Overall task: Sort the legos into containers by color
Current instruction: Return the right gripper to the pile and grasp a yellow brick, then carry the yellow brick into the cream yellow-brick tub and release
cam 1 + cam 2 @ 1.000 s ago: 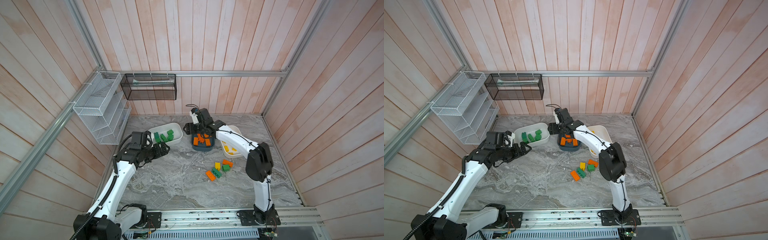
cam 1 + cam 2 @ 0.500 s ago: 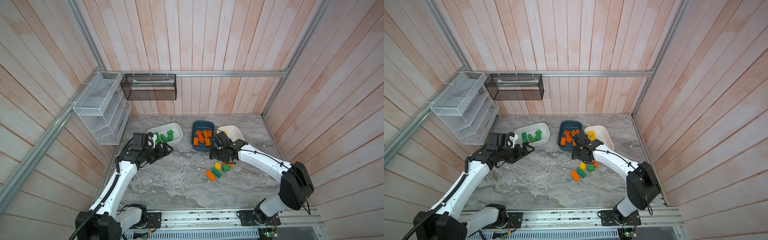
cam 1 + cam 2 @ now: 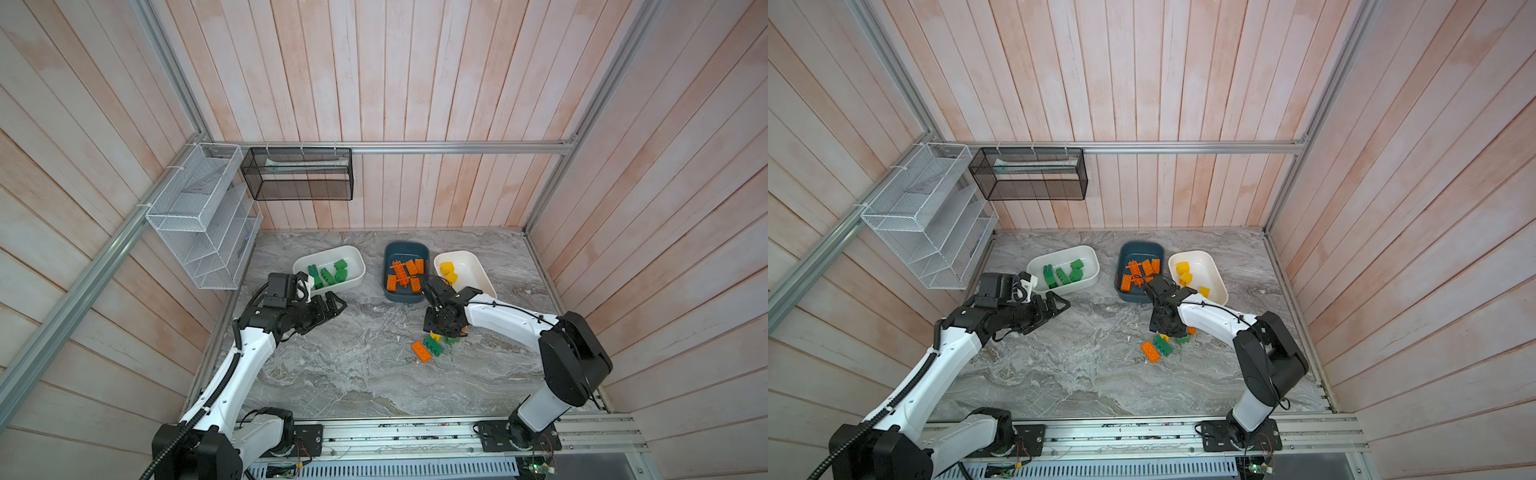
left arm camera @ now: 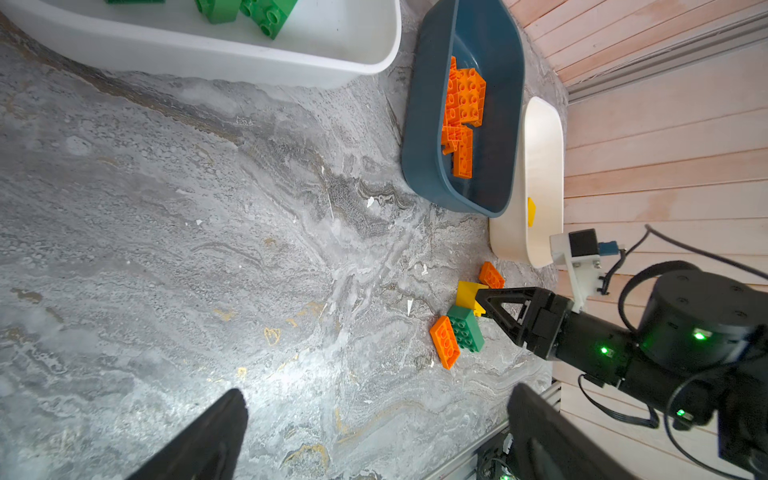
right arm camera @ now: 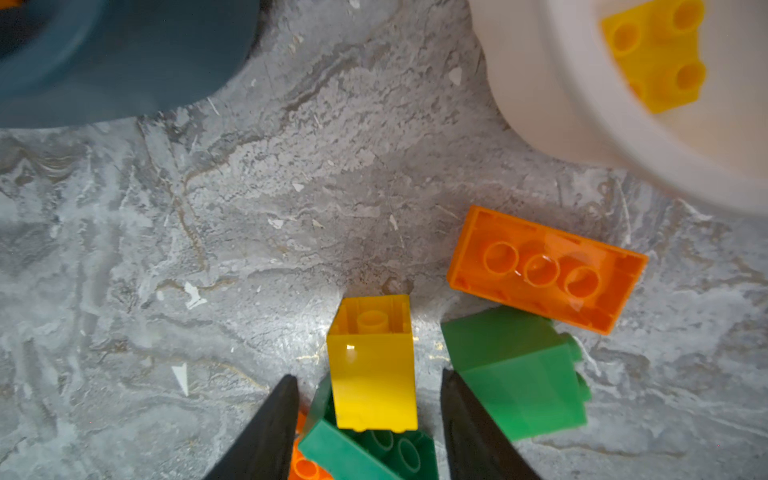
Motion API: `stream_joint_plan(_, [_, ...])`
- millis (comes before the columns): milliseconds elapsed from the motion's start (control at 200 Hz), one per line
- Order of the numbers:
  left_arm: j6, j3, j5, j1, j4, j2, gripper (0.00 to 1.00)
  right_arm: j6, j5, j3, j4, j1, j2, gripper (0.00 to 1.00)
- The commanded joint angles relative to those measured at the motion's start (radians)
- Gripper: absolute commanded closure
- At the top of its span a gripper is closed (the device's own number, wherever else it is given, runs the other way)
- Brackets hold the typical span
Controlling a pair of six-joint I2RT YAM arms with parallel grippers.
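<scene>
Several loose legos lie on the marble: two orange bricks [image 5: 544,270], a green square brick [image 5: 519,374], a green oblong brick [image 5: 365,453] and a yellow brick [image 5: 372,365]. My right gripper [image 5: 368,374] is down over this pile [image 3: 432,345], open, its jaws straddling the yellow brick with a gap on each side. My left gripper [image 4: 378,397] hovers open and empty beside the white tub [image 3: 345,286] of green bricks. The teal tub [image 3: 399,296] holds orange bricks. The other white tub [image 3: 473,266] holds yellow ones.
A white wire rack [image 3: 199,220] and a black mesh basket [image 3: 299,174] hang on the walls at the back left. The three tubs stand in a row at the back of the table. A metal rail [image 3: 415,432] runs along the front edge.
My right arm swung from over the teal tub down to the loose pile, and its jaws narrowed around the yellow brick. The left arm has barely moved.
</scene>
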Motion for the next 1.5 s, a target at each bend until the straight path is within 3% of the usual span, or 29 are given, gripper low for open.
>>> stream_joint_plan(0, [0.006,-0.01,0.004,0.006,0.012,-0.019,0.0,0.014,-0.011,-0.019,0.012,0.006,0.023,0.5])
stream_joint_plan(235, [0.003,-0.021,0.006,0.005,0.011,-0.024,0.0,0.0,-0.009,-0.019,0.035,-0.001,0.061,0.65])
stream_joint_plan(380, [0.004,-0.013,0.008,0.006,0.0,-0.018,0.0,-0.022,0.01,0.004,0.013,-0.011,0.031,0.81])
stream_joint_plan(530, [-0.012,-0.001,0.026,0.005,0.012,-0.017,0.0,-0.123,0.104,0.131,-0.098,-0.042,-0.05,0.82])
stream_joint_plan(670, [-0.084,-0.012,0.101,-0.007,0.102,-0.016,0.0,-0.223,0.117,0.189,-0.09,-0.165,-0.1,0.82])
stream_joint_plan(790, [-0.143,-0.005,0.12,-0.042,0.172,-0.007,0.0,-0.339,0.142,0.215,0.002,-0.279,-0.088,0.81])
stream_joint_plan(940, [-0.165,0.018,0.121,-0.083,0.207,0.021,0.0,-0.474,0.117,0.288,0.122,-0.401,0.033,0.78])
stream_joint_plan(1155, [-0.189,0.037,0.143,-0.097,0.253,0.04,0.0,-0.557,0.015,0.437,0.208,-0.489,0.283,0.72])
stream_joint_plan(1260, [-0.187,0.041,0.162,-0.096,0.264,0.052,0.0,-0.595,-0.025,0.505,0.193,-0.489,0.376,0.63])
stream_joint_plan(1360, [-0.173,0.052,0.162,-0.095,0.251,0.058,0.0,-0.619,-0.061,0.489,0.194,-0.477,0.35,0.5])
stream_joint_plan(1495, [-0.155,0.049,0.16,-0.09,0.233,0.062,0.0,-0.664,-0.084,0.37,0.184,-0.45,0.181,0.4])
